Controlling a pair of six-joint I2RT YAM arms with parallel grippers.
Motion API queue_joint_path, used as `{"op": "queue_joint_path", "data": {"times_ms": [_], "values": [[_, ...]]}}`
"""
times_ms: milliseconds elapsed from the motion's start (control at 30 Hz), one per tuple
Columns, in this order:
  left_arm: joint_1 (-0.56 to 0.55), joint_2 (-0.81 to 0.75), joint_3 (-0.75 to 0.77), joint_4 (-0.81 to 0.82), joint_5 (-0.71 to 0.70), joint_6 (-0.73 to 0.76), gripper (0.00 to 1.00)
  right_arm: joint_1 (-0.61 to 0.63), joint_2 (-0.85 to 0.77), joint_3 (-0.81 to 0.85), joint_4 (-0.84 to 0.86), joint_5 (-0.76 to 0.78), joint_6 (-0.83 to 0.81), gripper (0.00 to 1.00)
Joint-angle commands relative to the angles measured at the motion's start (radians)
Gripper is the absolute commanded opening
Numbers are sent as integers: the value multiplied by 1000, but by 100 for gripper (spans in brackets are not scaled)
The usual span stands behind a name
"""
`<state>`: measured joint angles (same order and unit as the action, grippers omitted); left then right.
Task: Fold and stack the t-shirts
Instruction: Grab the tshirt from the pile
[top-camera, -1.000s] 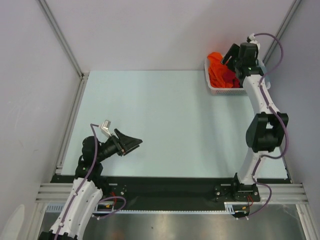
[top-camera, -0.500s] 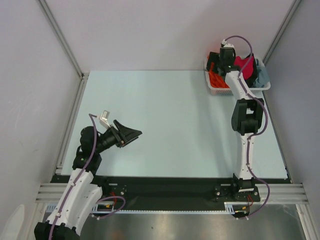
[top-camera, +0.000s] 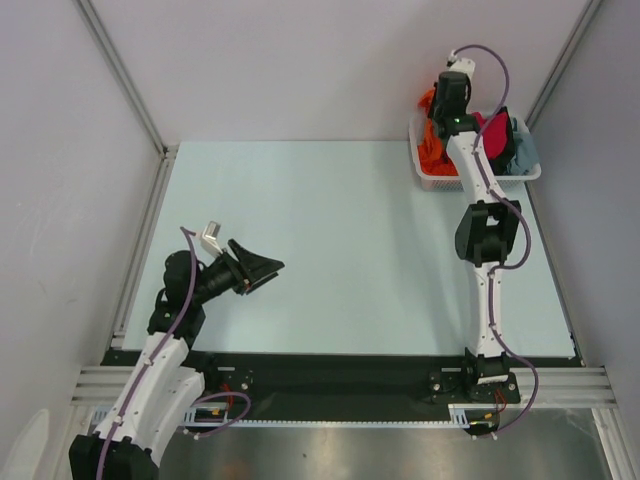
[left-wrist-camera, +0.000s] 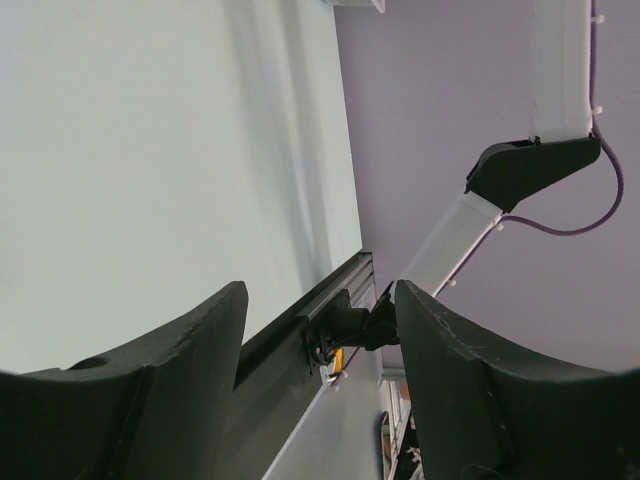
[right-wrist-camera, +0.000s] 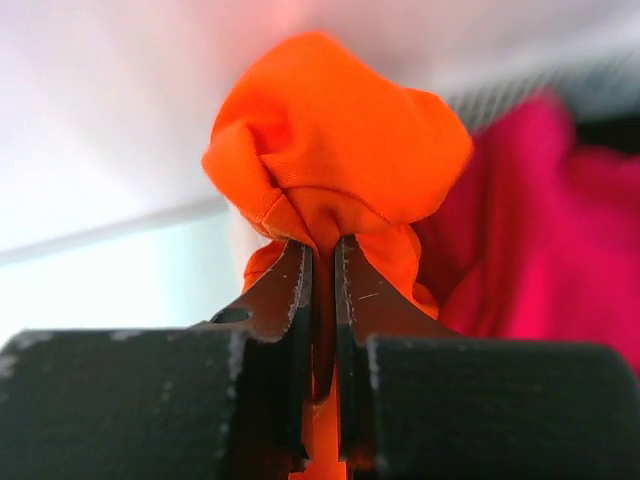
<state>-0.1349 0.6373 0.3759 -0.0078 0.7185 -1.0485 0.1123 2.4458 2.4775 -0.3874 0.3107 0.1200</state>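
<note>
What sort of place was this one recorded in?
Probably a lab test cell rather than a home: bare grey wall panels on metal framing, a plain pale table, and two arms bolted at its edge.

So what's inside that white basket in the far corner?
The basket holds an orange t-shirt, pinched in the right gripper, a crimson-pink t-shirt and grey-blue cloth. The right arm covers its middle, so whatever lies under there or beneath the pile is hidden.
</note>
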Motion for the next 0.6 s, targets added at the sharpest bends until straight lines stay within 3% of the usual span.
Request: {"op": "queue_joint_path", "data": {"times_ms": [0,100,233,433,567], "values": [[9,-10,9,40,25,-8,66,42,-186,87,228,88,-51,0],[9,-34,14,23,33,-2,66,61,-295,103,298,105,-83,0],[9,-86,26,-29,47,24,82,124,-460,83,280,100,-66,0],[11,-151,103,-187,45,107,82,269,-688,-123,237,155,-108,0],[11,-165,173,-290,44,166,82,380,-829,-250,77,179,-47,0]]}}
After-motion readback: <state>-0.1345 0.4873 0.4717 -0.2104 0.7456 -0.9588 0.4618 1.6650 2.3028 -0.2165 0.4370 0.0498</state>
